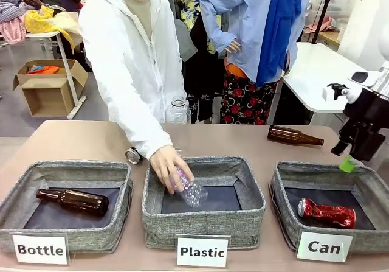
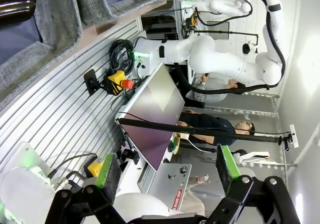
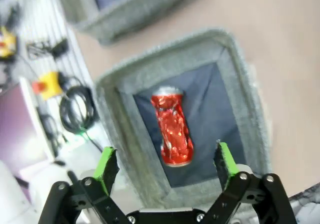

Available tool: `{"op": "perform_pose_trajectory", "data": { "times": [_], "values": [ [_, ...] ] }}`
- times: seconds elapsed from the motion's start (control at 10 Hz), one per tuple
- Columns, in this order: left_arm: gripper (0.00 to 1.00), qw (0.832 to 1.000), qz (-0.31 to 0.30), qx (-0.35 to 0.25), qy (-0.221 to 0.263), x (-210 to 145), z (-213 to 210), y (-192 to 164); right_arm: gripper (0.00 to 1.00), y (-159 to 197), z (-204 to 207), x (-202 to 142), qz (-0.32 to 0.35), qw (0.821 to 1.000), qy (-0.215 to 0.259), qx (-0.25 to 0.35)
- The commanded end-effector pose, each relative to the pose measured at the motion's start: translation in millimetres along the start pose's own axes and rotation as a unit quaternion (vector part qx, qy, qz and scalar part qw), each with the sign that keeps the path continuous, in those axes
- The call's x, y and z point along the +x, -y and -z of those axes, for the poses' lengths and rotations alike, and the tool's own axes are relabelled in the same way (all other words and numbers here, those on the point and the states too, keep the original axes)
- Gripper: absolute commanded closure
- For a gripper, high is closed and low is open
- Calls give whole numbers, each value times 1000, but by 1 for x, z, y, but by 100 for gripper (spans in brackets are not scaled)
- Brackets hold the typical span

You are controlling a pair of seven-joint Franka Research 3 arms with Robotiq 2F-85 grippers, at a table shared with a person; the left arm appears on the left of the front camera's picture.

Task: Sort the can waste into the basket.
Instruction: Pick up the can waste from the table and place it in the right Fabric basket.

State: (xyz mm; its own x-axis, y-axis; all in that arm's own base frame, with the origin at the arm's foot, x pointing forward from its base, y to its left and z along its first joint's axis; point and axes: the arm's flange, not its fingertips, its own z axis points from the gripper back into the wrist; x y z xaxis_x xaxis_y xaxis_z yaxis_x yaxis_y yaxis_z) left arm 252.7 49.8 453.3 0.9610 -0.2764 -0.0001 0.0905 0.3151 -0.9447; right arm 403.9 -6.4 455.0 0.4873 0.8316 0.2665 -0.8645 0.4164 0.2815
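right gripper hangs wide open, empty, over the basket; crushed red can lies inside. other can sits off at nine o'clock beside the person's arm, so reaching over risks a bump.

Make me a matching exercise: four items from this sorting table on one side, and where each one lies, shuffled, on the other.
1. crushed red can
2. clear plastic bottle
3. brown bottle, neck pointing right
4. silver-ended can

A. gripped by the person's hand in the "Plastic" basket
B. on the table behind the "Can" basket
C. inside the "Can" basket
D. on the table beside the person's sleeve

Pairs: 1-C, 2-A, 3-B, 4-D
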Motion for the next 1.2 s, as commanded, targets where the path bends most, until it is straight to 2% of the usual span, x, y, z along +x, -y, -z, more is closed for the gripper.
{"op": "perform_pose_trajectory", "data": {
  "times": [0.0, 0.1, 0.2, 0.3, 0.4, 0.5, 0.7, 0.8, 1.1],
  "values": [
    [0, 1000, 0, -10, 6, 0, 1, 2, 0, 6, -13, 11, 175, 963, 205, 25],
    [0, 1000, 0, -10, 6, 0, 1, 2, 0, 12, -21, 15, 300, 883, 353, 79],
    [0, 1000, 0, -10, 6, 0, 1, 2, 0, 21, -21, 12, 333, 845, 381, 176],
    [0, 1000, 0, -10, 6, 0, 1, 2, 0, 37, -15, 10, 434, 780, 410, 189],
    [0, 1000, 0, -10, 6, 0, 1, 2, 0, 44, -14, 4, 463, 734, 428, 252],
    [0, 1000, 0, -10, 6, 0, 1, 2, 0, 47, -18, -8, 443, 691, 480, 308],
    [0, 1000, 0, -10, 6, 0, 1, 2, 0, 53, -24, -26, 394, 645, 564, 334],
    [0, 1000, 0, -10, 6, 0, 1, 2, 0, 52, -14, -14, 359, 844, 315, 245],
    [0, 1000, 0, -10, 6, 0, 1, 2, 0, 52, -14, -14, 359, 844, 315, 245]
  ]
}}
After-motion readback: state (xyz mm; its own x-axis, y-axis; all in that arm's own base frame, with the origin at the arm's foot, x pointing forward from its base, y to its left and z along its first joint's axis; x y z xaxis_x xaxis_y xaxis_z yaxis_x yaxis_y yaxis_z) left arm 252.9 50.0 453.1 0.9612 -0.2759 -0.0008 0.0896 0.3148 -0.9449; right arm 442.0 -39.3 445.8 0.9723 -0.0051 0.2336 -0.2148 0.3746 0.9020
